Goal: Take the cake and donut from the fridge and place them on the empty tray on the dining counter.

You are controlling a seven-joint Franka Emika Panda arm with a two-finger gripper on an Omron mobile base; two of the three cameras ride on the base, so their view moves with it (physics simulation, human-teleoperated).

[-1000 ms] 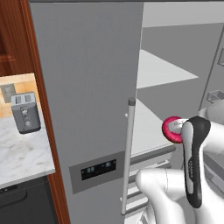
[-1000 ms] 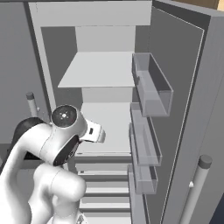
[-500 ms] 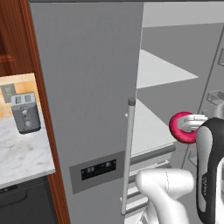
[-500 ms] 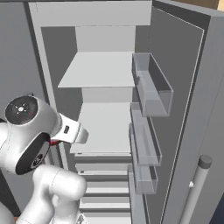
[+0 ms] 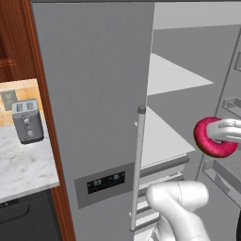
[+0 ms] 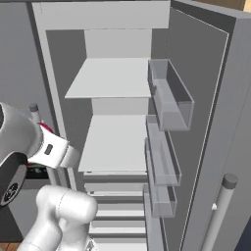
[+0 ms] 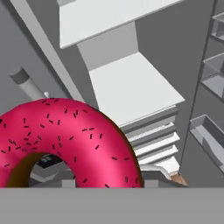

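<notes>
Tool (image 5: 221, 134) clamped on donut (image 5: 214, 137), held clear of open fridge (image 6: 117, 142) shelves. Left base view adds toaster (image 5: 27, 121) on counter (image 5: 26, 167).

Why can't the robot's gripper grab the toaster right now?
Probably because the gripper is already shut on the donut, out by the open fridge. The toaster sits on the counter past the closed fridge door.

We're in a home kitchen: a tall grey fridge (image 5: 94, 94) fills mid-frame, right door open on white shelves (image 6: 115, 142), while a toaster (image 5: 27, 120) sits on a marble worktop (image 5: 23, 169) at left, beside reddish wood cabinetry (image 5: 12, 42)
</notes>
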